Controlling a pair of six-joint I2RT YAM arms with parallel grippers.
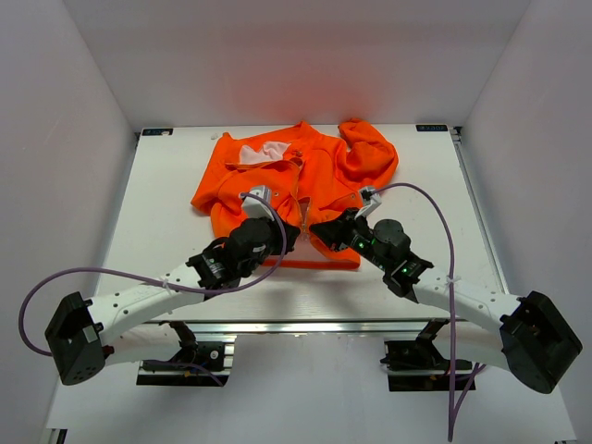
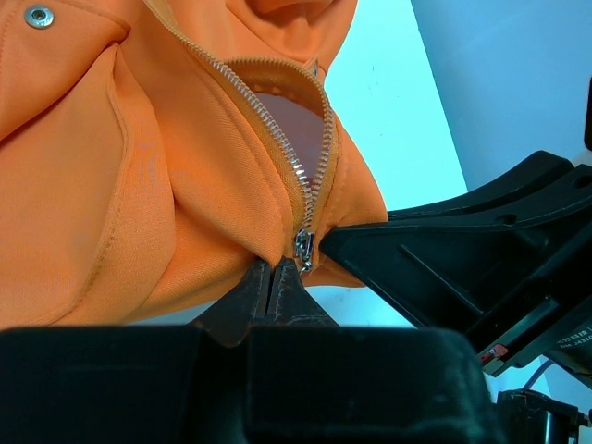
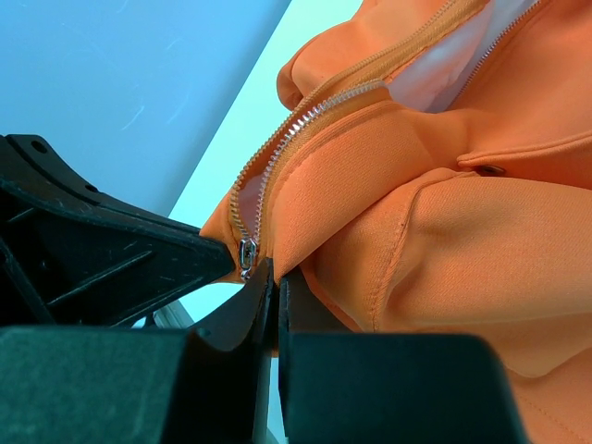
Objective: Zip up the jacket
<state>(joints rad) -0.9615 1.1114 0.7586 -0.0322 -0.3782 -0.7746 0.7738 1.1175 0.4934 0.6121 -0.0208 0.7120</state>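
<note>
Two tight grips: left pincer and right pincer on rumpled orange jacket beside zipper slider.

Right gripper: fingers pressed together, pinching the jacket's bottom edge.
Jacket: bright orange, bunched above the grip.
Zipper: parted above its slider, pale lining showing.
Left gripper: black tip touching the hem beside the slider.
</note>
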